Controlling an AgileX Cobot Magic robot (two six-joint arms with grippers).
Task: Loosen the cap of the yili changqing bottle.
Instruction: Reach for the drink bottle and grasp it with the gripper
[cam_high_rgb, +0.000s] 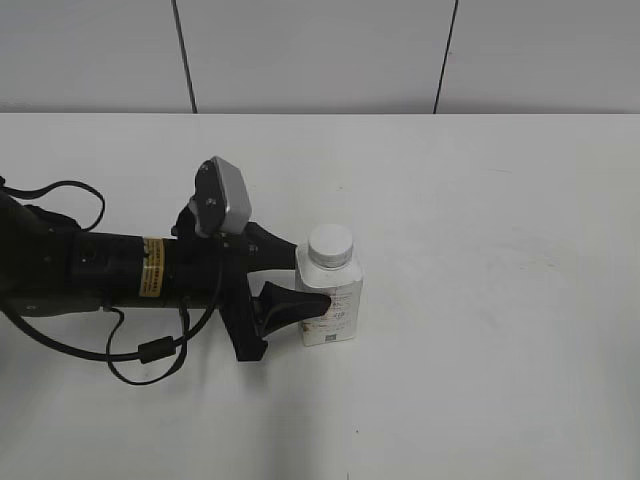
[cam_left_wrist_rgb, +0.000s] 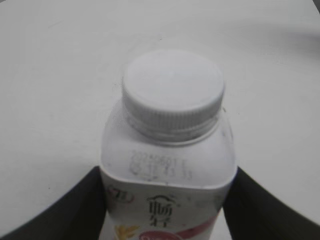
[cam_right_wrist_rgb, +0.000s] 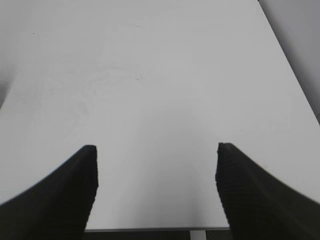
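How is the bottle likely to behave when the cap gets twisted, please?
The bottle stands upright on a small squarish base, so it may tip or spin unless braced. The left gripper brackets its body, which should steady it. Its walls look like smooth plastic, probably slightly slippery; the ribbed cap should grip better.

the left arm lies low, reaching rightward, its gripper (cam_high_rgb: 296, 282) closing on something; the right gripper (cam_right_wrist_rgb: 156, 192) gapes wide.

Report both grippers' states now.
Left gripper: closing on the yili changqing bottle, below its cap.
Right gripper: open, holding nothing.
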